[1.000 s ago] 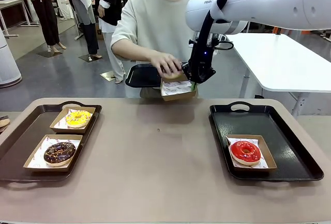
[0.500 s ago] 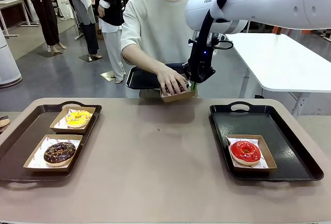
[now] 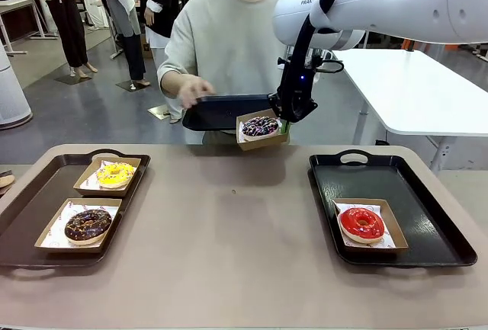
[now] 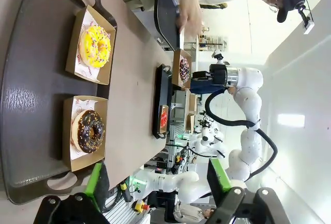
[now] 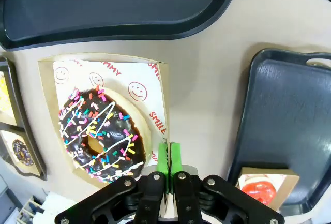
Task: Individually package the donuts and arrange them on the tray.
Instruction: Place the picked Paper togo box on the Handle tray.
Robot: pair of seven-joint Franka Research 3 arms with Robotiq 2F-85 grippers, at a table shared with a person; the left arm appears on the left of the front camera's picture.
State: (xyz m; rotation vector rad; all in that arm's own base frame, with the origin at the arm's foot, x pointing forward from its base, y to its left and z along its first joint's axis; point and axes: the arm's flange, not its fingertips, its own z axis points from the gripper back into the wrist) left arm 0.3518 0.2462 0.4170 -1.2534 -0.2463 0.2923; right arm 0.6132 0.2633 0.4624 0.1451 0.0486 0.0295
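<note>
Far left of the table [image 3: 229,223]: brown tray [image 3: 30,216] carrying two cardboard boxes. Rear box [image 3: 85,185] with the yellow donut [image 3: 115,174], front box [image 3: 47,240] with the chocolate sprinkled donut [image 3: 88,225]; both on white printed paper. Same pair seen from the left wrist view, yellow donut [image 4: 94,46] and chocolate donut [image 4: 87,131], side by side on the tray [image 4: 31,100]. Left gripper [image 4: 158,180] off to the side of that tray, green pads well apart, nothing between them, jaws wide.

Toward the middle, beyond the far table edge: person's hand [image 3: 195,91] raised beside a black tray [image 3: 213,113] held level. Just right of it, a third box [image 3: 263,141] up in the air, off the table, holding the dark purple donut [image 3: 261,126] with white and coloured sprinkles. Right gripper [image 3: 285,126] pinching that box's edge; in the right wrist view, green pads [image 5: 163,159] pressed together on the box wall [image 5: 164,105], dark purple donut [image 5: 101,131] lying on smiley-printed paper.

Far right: black tray [image 3: 404,177] on the table, one box [image 3: 389,216] near its front with the glossy red donut [image 3: 361,223].
</note>
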